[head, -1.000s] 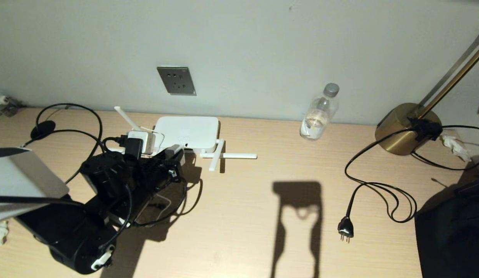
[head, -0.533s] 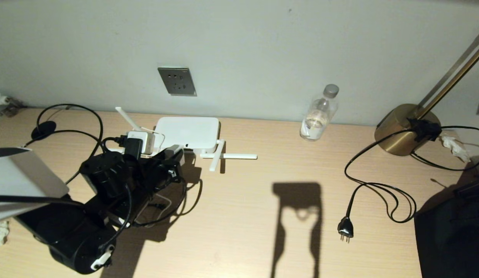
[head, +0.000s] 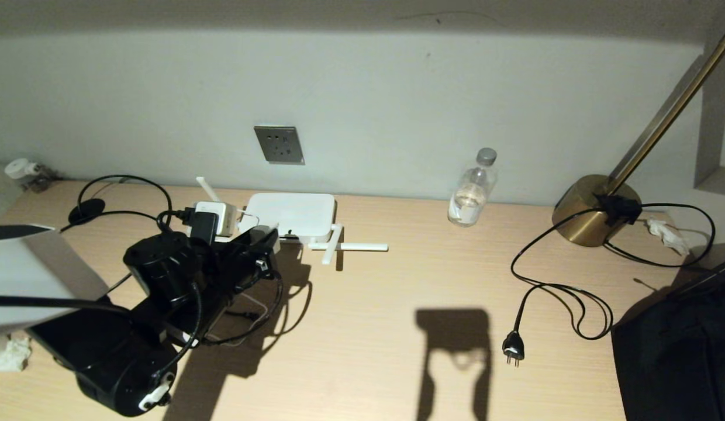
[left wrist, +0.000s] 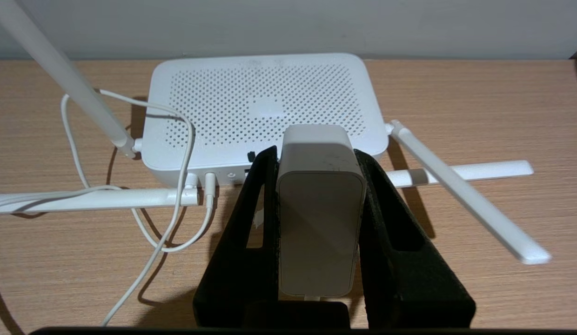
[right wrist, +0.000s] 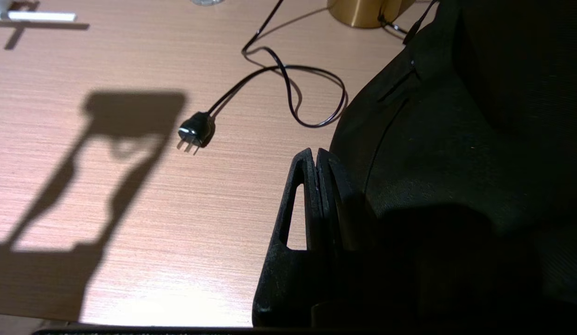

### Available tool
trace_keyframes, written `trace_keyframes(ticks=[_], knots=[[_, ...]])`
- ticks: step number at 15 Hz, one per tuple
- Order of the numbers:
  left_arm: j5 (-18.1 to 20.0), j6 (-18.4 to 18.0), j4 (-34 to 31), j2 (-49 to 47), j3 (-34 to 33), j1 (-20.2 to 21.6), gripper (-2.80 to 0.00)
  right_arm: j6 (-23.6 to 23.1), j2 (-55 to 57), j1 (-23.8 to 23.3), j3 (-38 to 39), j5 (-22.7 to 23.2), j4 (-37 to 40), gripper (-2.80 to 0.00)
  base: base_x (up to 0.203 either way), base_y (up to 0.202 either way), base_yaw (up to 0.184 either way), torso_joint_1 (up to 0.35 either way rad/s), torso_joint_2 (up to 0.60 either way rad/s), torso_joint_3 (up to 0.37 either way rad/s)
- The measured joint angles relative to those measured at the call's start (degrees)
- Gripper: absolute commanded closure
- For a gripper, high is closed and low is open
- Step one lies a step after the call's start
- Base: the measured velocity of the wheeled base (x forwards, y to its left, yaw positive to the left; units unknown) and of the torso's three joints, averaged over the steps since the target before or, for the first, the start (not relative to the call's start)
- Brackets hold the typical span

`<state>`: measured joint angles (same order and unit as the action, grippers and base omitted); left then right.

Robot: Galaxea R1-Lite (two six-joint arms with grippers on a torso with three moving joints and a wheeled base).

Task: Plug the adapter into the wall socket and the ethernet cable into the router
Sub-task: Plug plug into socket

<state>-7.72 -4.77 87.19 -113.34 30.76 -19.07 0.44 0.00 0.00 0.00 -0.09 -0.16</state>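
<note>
A wide, pale wooden bench [head: 397,327] runs along a plain light wall. On the wall, up and beyond the left pincer [head: 213,225], sits the square grey wall socket [head: 279,144], with nothing plugged into it.

A brass lamp base [head: 584,210] with a slanting stem stands far off to the pincer's right, at the back of the bench. Its black cord loops forward and ends in a black three-pin plug [head: 512,348] lying flat on the wood.

The router [left wrist: 265,107], a flat white perforated box with long white antennas splayed out, lies on the bench just beyond the left pincer. A thin white cord is plugged into its near edge.

A clear water bottle [head: 471,190] stands upright against the wall, between the router and the lamp.

The left pincer is closed on the adapter [left wrist: 320,209], a small white block pinched between the two black fingers [left wrist: 242,232] and held above the bench just short of the router.

The ethernet cable [head: 125,196] loops in black on the bench on the pincer's left, its oval disc near the back; where its connector lies is hard to make out.

The right pincer [right wrist: 316,163] rests at the bench's right end beside a dark bag, its fingers pressed together on nothing.
</note>
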Motion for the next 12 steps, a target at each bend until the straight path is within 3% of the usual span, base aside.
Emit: trace_keyframes(ticks=[12], knots=[[0.3,-1.6,0.0,-6.8,4.5,-0.1,0.00,0.1,0.0,0.0,0.0,0.0,0.0,0.00,0.000,0.000,0.000,-0.001,0.00,0.013]])
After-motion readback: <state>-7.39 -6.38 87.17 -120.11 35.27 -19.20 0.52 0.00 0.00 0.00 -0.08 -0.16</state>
